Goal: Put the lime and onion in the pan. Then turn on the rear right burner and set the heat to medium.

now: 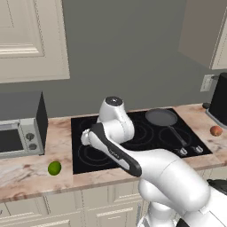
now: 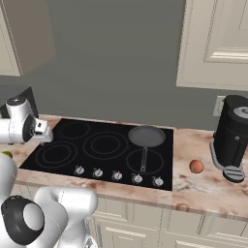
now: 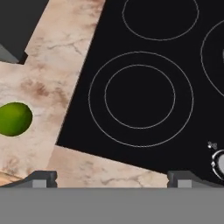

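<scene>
1. Two things remain to be gathered, and neither is in the pan (image 1: 162,117) yet; the step in hand, as I judge it, is reaching for the lime (image 1: 54,168).
2. The tool (image 3: 112,178) hangs over the front left burner ring with its jaws spread wide and nothing between them.
3. In the hand view the lime (image 3: 13,118) sits at about 9 o'clock, well off centre, so the tool should slide that way until the fruit lies midway between the fingertips (image 3: 41,178) before descending.
4. A round, smooth fruit will likely roll if one pad touches first; I would come straight down and close evenly at its widest girth.
5. The lime is small, glossy and yellow-green, resting on the marbled table (image 1: 26,170) just off the cooktop's (image 1: 133,137) front left corner, near the toaster oven (image 1: 20,128).
6. The onion (image 2: 196,166), an orange-brown ball, lies on the table at the cooktop's 3 o'clock side, near the dark coffee machine (image 2: 233,135).
7. The pan is shallow and grey, on the rear right burner, its handle pointing toward the knobs (image 2: 116,175).
</scene>
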Controlling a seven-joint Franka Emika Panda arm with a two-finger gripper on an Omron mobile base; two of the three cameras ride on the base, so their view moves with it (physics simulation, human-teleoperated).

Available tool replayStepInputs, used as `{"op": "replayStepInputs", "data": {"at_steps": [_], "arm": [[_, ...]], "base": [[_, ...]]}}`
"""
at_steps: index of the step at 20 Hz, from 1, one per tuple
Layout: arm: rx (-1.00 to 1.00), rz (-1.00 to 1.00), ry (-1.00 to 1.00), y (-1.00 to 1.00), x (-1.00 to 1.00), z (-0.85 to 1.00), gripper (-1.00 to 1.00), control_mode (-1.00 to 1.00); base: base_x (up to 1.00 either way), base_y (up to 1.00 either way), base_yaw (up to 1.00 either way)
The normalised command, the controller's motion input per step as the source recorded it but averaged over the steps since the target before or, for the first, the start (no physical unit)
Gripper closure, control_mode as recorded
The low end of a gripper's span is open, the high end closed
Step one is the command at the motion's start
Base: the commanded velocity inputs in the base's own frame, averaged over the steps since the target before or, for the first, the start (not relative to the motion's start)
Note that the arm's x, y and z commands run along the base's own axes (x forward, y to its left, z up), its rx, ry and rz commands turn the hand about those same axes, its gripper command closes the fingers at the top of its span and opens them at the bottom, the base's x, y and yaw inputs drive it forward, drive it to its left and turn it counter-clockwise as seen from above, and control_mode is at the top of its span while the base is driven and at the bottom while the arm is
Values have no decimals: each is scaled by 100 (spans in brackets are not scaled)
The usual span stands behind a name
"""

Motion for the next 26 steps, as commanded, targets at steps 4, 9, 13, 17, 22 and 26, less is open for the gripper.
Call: {"op": "replayStepInputs", "data": {"at_steps": [4,9,13,17,22,26], "arm": [[0,-15,0,54,0,0,-100,-100],[0,-16,0,58,1,-1,-100,-100],[-1,-9,1,43,2,0,-100,-100],[-3,0,6,31,0,-7,-100,-100],[0,8,8,11,0,-17,-100,-100],[0,15,10,3,0,-23,-100,-100]], "base": [[0,0,0],[0,0,0],[0,0,0],[0,0,0],[0,0,0],[0,0,0]]}}
